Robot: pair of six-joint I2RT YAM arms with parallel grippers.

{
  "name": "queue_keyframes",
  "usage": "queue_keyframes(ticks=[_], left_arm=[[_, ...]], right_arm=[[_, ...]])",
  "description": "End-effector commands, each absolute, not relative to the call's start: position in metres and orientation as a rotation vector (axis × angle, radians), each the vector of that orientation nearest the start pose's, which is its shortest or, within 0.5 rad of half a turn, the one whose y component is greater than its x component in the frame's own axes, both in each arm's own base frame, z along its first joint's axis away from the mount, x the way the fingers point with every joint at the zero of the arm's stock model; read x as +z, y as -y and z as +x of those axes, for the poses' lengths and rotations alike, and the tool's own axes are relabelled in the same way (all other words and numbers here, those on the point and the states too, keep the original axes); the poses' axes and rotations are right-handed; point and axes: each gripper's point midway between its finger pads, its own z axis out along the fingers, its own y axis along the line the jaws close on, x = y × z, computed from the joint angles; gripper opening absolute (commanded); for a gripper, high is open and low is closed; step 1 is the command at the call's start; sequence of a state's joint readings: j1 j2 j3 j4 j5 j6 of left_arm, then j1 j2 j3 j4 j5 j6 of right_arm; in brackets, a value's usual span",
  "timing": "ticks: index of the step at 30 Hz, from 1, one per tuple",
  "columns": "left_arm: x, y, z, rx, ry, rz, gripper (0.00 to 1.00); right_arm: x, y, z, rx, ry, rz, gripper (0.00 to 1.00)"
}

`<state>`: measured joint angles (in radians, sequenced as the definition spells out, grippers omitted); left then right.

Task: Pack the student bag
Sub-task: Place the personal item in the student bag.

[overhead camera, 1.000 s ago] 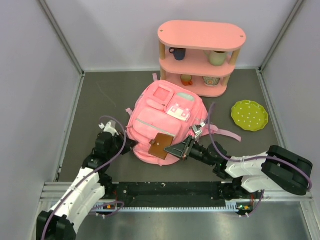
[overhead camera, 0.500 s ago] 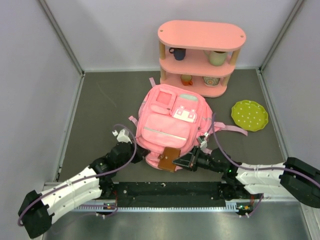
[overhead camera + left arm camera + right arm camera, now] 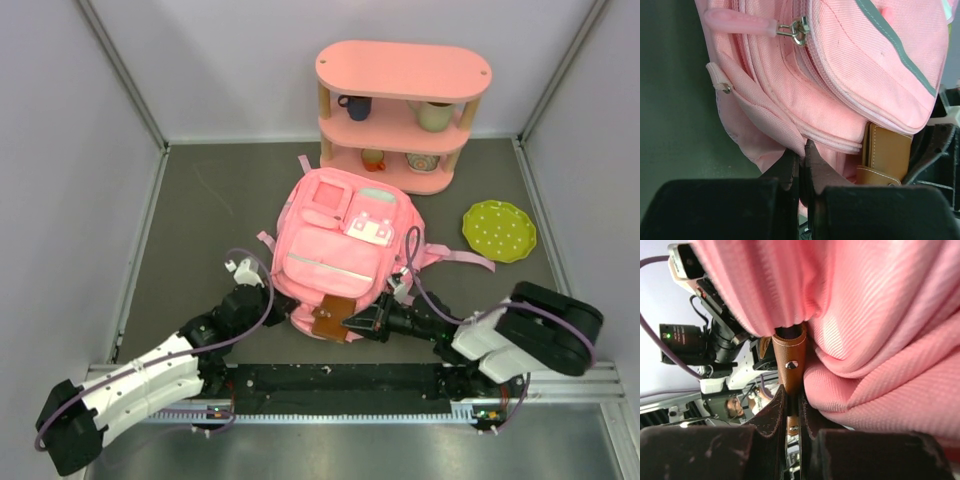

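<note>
The student bag (image 3: 340, 240) lies front-up in the middle of the table, between the arms and the pink shelf (image 3: 404, 70), with its near end at the two grippers. The left gripper (image 3: 801, 156) is clenched on a fold of pink fabric at the bag's lower edge, just below a zip seam. The right gripper (image 3: 790, 402) is clamped on a brown leather wallet (image 3: 789, 352), whose far end presses into the folds of the bag. Whether it has entered an opening cannot be told.

The main risk is the thin fabric pinch. If the fold slips out, the mouth of the bag likely sags shut and the wallet jams against cloth. A push against closed folds would probably shove the soft bag toward the shelf instead of loading it. The wallet is held by its end, so it may also twist in the grip. The two grippers work close together, so a sideways correction could knock them into each other.
</note>
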<state>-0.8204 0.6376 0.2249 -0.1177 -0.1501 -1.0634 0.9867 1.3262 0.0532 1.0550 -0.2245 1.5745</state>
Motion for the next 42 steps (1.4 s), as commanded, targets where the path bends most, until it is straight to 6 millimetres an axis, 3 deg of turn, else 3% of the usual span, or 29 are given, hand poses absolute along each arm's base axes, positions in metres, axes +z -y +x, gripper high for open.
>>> queue_keyframes(ticks=[1, 2, 6, 7, 8, 11, 12, 14, 15, 16, 18, 22, 25, 29, 32, 33, 34, 36, 37, 38, 39, 40, 42], left_arm=[[0.145, 0.227, 0.174, -1.191, -2.037, -0.273, 0.00], [0.144, 0.227, 0.173, -1.198, -2.036, -0.270, 0.00], [0.136, 0.226, 0.167, -1.197, -2.065, -0.255, 0.00], [0.135, 0.226, 0.165, -1.200, -2.069, -0.250, 0.00], [0.135, 0.226, 0.165, -1.202, -2.068, -0.249, 0.00], [0.130, 0.225, 0.164, -1.195, -2.075, -0.250, 0.00], [0.127, 0.225, 0.163, -1.191, -2.081, -0.251, 0.00], [0.125, 0.226, 0.162, -1.187, -2.097, -0.241, 0.00], [0.123, 0.227, 0.161, -1.186, -2.103, -0.233, 0.00], [0.120, 0.227, 0.160, -1.180, -2.115, -0.230, 0.00], [0.118, 0.229, 0.158, -1.174, -2.126, -0.217, 0.00], [0.120, 0.234, 0.156, -1.189, -2.124, -0.199, 0.00], [0.132, 0.244, 0.150, -1.246, -2.104, -0.172, 0.00], [0.145, 0.257, 0.141, -1.271, -2.081, -0.153, 0.00], [0.150, 0.269, 0.131, -1.287, -2.074, -0.136, 0.00], [0.147, 0.274, 0.124, -1.290, -2.088, -0.116, 0.00], [0.148, 0.277, 0.122, -1.290, -2.088, -0.114, 0.00], [0.149, 0.281, 0.121, -1.280, -2.076, -0.119, 0.00], [0.153, 0.283, 0.120, -1.285, -2.068, -0.116, 0.00], [0.154, 0.283, 0.121, -1.277, -2.062, -0.125, 0.00], [0.153, 0.285, 0.120, -1.270, -2.065, -0.118, 0.00], [0.155, 0.286, 0.121, -1.270, -2.061, -0.121, 0.00], [0.157, 0.285, 0.124, -1.262, -2.048, -0.129, 0.00]], right_arm=[[0.147, -0.305, 0.131, 2.068, -1.982, 0.468, 0.00], [0.143, -0.304, 0.137, 2.069, -1.974, 0.490, 0.00], [0.161, -0.311, 0.149, 2.063, -1.881, 0.420, 0.00], [0.161, -0.308, 0.153, 2.033, -1.869, 0.430, 0.00], [0.173, -0.305, 0.153, 2.043, -1.825, 0.411, 0.00], [0.169, -0.297, 0.159, 1.954, -1.836, 0.384, 0.00], [0.184, -0.293, 0.160, 1.959, -1.782, 0.359, 0.00], [0.179, -0.293, 0.167, 1.890, -1.829, 0.356, 0.00], [0.192, -0.288, 0.170, 1.882, -1.790, 0.339, 0.00], [0.176, -0.287, 0.173, 1.809, -1.866, 0.341, 0.00], [0.188, -0.283, 0.181, 1.779, -1.837, 0.321, 0.00], [0.176, -0.275, 0.192, 1.718, -1.865, 0.372, 0.00], [0.164, -0.275, 0.199, 1.679, -1.871, 0.395, 0.00], [0.146, -0.270, 0.212, 1.622, -1.886, 0.539, 0.00], [0.149, -0.260, 0.222, 1.612, -1.816, 0.672, 0.00], [0.135, -0.252, 0.227, 1.553, -1.842, 0.796, 0.00], [0.128, -0.250, 0.226, 1.530, -1.864, 0.856, 0.00], [0.148, -0.246, 0.222, 1.548, -1.786, 0.879, 0.00], [0.125, -0.239, 0.217, 1.444, -1.859, 0.949, 0.00], [0.129, -0.233, 0.217, 1.406, -1.843, 1.004, 0.00], [0.150, -0.226, 0.215, 1.416, -1.760, 1.057, 0.00], [0.123, -0.212, 0.206, 1.253, -1.860, 1.085, 0.00], [0.140, -0.196, 0.201, 1.224, -1.807, 1.170, 0.00]])
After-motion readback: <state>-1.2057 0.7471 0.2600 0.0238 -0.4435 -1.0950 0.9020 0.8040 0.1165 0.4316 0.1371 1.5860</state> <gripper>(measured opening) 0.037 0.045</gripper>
